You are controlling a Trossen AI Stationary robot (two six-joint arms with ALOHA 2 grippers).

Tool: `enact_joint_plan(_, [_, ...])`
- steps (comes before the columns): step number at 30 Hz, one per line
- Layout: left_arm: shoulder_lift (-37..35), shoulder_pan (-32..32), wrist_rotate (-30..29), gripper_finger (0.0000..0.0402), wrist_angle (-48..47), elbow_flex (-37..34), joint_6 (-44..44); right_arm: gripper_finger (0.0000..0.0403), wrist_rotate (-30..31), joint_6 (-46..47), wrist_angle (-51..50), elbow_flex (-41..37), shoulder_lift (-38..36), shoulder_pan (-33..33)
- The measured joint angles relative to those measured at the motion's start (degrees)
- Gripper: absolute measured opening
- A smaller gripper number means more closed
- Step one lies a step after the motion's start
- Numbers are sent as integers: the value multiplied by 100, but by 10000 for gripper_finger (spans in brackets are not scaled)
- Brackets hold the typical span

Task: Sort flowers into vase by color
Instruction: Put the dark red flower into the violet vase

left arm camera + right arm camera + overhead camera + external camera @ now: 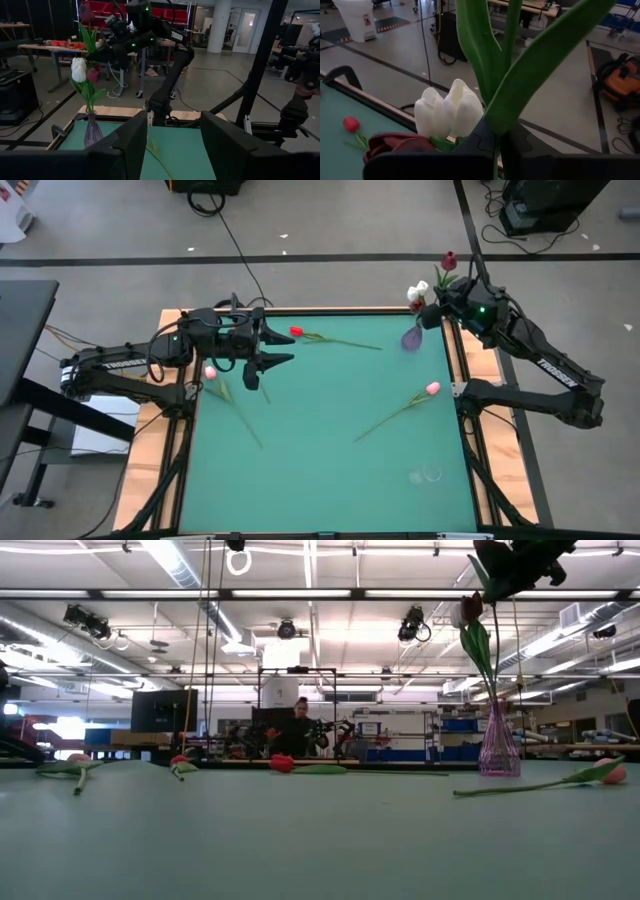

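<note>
A purple vase (pixel 412 337) (pixel 497 750) stands near the table's far right corner and holds two white tulips (pixel 447 112) (pixel 78 70) and a dark red one (pixel 395 142). My right gripper (pixel 447 298) (pixel 499 137) is above the vase, shut on another tulip's stem; its dark red head (pixel 450 260) rises above the gripper. My left gripper (pixel 268 350) (pixel 172 145) hovers open over the far left of the mat. A red tulip (pixel 296 332), a pink tulip (pixel 432 388) and another pink tulip (pixel 210 372) lie flat on the mat. My right gripper pinches the green stem (pixel 501 131) between its two fingers, just below where the leaves spread, with the fingers across it. The tulip stands upright, lifted clear of the table. Its lower stem (pixel 512 650) runs down toward the vase neck; whether it is inside, I cannot tell.
The green mat (pixel 330 480) has a raised wooden rim (pixel 300 309). A faint clear glass object (pixel 428 474) stands near the right near side. The mat's middle and near half hold nothing else. A person (pixel 300 725) is in the room far beyond the table.
</note>
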Motion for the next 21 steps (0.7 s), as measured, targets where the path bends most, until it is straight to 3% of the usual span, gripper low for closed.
enact_joint_plan(13, [0, 0, 0, 189, 0, 2, -1, 14, 48, -20, -315, 480, 0, 2])
enact_joint_plan(21, [0, 0, 0, 189, 0, 2, -1, 14, 3, 82, -425, 328, 121, -2])
